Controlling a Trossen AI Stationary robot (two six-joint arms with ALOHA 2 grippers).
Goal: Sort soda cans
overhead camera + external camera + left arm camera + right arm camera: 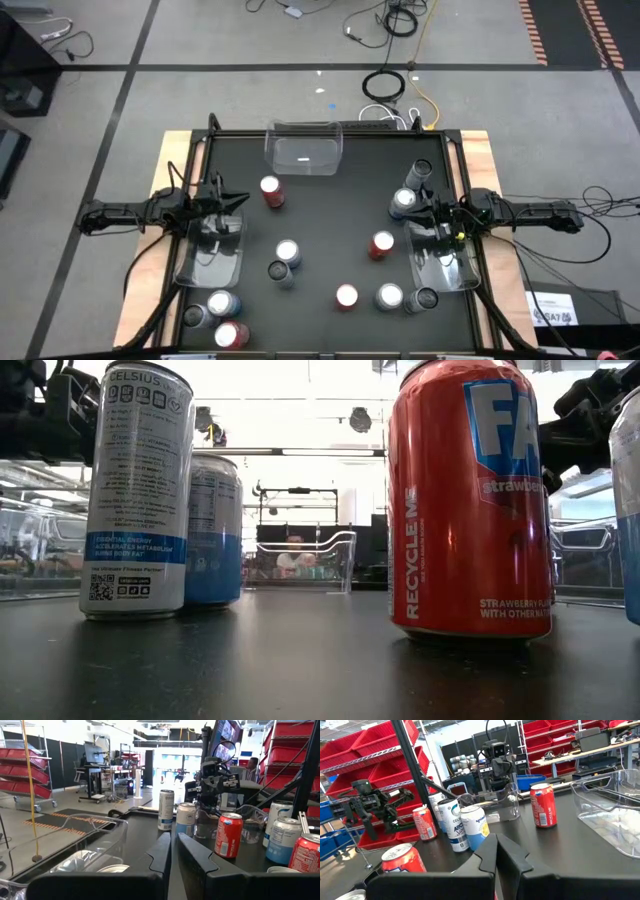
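Several soda cans stand upright on their bases across the black table. These include a red can at the far left, a silver can in the middle and a red can right of centre. Others cluster at the near left and near right. A silver-blue can stands just beside my right gripper. My left gripper hovers level at the left edge, shut and holding nothing. My right gripper is also shut and holds nothing.
A clear bin sits at the far centre. A second is by the left edge, near my left gripper, and a third by the right edge. In the low view a red can and a tall silver can stand close to the near edge.
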